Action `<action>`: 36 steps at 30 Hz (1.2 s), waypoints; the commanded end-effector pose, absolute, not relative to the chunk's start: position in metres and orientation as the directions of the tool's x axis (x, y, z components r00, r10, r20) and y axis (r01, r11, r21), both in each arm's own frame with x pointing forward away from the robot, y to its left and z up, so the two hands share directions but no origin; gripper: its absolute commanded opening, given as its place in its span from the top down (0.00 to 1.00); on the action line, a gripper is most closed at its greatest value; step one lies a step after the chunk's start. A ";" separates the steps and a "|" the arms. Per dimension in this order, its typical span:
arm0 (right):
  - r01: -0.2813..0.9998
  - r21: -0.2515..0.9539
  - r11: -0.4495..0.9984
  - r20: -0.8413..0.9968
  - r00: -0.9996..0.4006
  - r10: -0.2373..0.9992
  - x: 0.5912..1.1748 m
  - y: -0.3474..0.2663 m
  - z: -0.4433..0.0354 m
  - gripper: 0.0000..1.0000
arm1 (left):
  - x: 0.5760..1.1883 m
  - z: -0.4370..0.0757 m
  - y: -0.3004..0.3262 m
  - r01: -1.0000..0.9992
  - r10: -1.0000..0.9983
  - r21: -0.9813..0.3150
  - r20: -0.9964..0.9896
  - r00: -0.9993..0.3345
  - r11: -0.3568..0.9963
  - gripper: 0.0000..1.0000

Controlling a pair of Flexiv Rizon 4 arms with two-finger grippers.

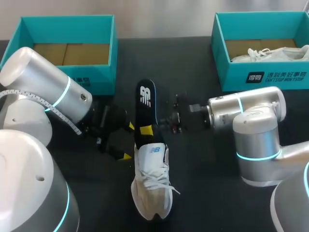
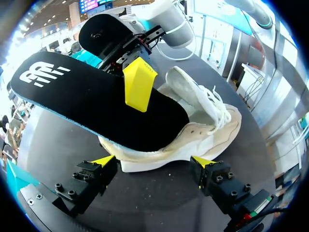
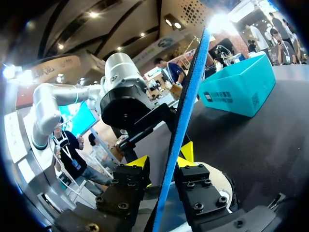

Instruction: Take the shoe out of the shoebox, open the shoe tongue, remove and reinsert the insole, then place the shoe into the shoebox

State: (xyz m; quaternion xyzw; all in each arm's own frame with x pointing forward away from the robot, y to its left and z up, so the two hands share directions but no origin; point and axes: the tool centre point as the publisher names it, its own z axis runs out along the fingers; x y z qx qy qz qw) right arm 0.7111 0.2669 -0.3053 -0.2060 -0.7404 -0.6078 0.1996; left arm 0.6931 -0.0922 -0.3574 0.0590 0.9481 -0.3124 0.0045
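A white shoe lies on the dark table, toe toward me. The black insole slants up out of its opening, away from me. My right gripper is closing on the insole's middle. In the right wrist view the insole stands edge-on between the two yellow fingertips. My left gripper stands open just left of the shoe's heel. In the left wrist view its fingers straddle the shoe without touching it, and the insole crosses above with a right fingertip in front of it.
An open teal shoebox stands at the back left with only brown cardboard showing inside. A second teal box at the back right holds another white shoe. Both arms crowd the table's middle.
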 end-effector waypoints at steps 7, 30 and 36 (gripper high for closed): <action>0.547 0.819 0.173 0.545 -0.836 0.066 0.714 0.270 -0.308 1.00 | 0.693 -0.358 -0.092 0.115 0.109 -0.591 -0.046 -0.993 0.798 0.00; 0.668 0.737 0.104 0.665 -0.744 0.065 0.684 0.263 -0.346 1.00 | 0.693 -0.358 -0.092 0.115 0.109 -0.591 -0.046 -0.993 0.798 0.00; 0.696 0.712 0.097 0.693 -0.718 0.068 0.674 0.264 -0.353 1.00 | 0.693 -0.358 -0.092 0.115 0.109 -0.591 -0.046 -0.993 0.798 0.00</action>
